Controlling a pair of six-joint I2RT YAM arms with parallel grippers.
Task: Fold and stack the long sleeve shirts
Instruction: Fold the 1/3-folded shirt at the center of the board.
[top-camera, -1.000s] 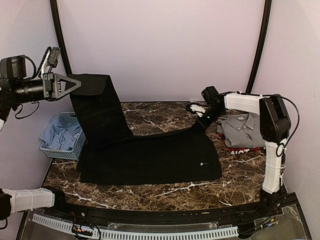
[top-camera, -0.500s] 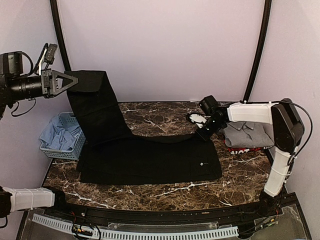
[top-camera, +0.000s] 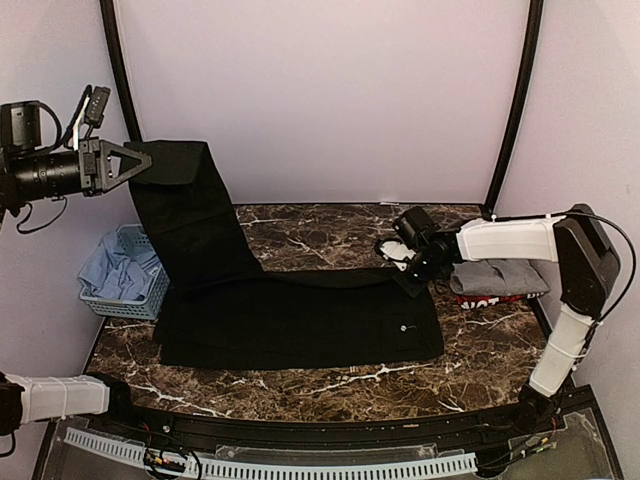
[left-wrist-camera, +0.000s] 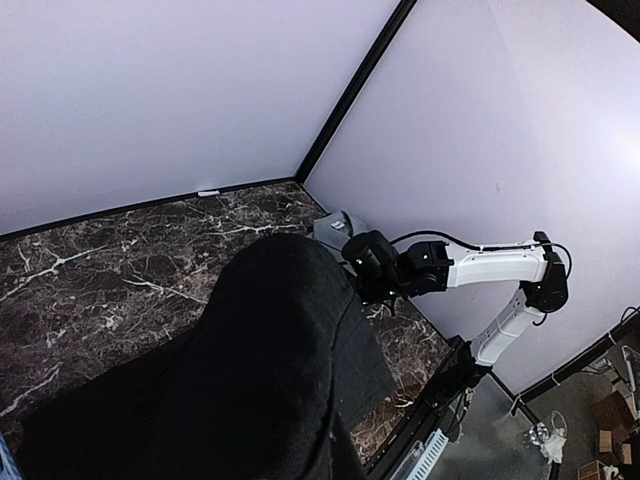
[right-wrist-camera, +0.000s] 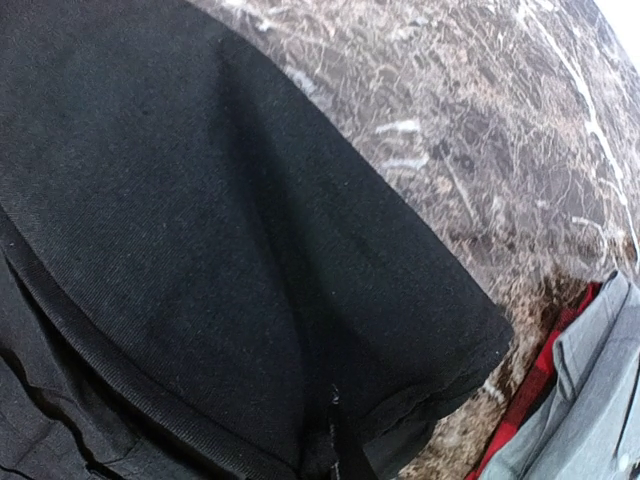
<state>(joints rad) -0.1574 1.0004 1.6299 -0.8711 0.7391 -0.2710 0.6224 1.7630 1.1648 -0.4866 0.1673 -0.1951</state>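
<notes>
top view: the left claw (top-camera: 140, 165) is clamped on one end of the black shirt (top-camera: 300, 320) and holds it high at the left. the rest lies flat across the table (top-camera: 300, 235). the right claw (top-camera: 410, 275) sits low at the shirt's far right corner, pinched on the cloth. just beside it, a grey shirt (top-camera: 500, 275) lies on a red-edged shirt (top-camera: 483, 299).

left wrist: black cloth drapes close below, hiding the fingers.

right wrist: black cloth gathers toward the bottom edge.
</notes>
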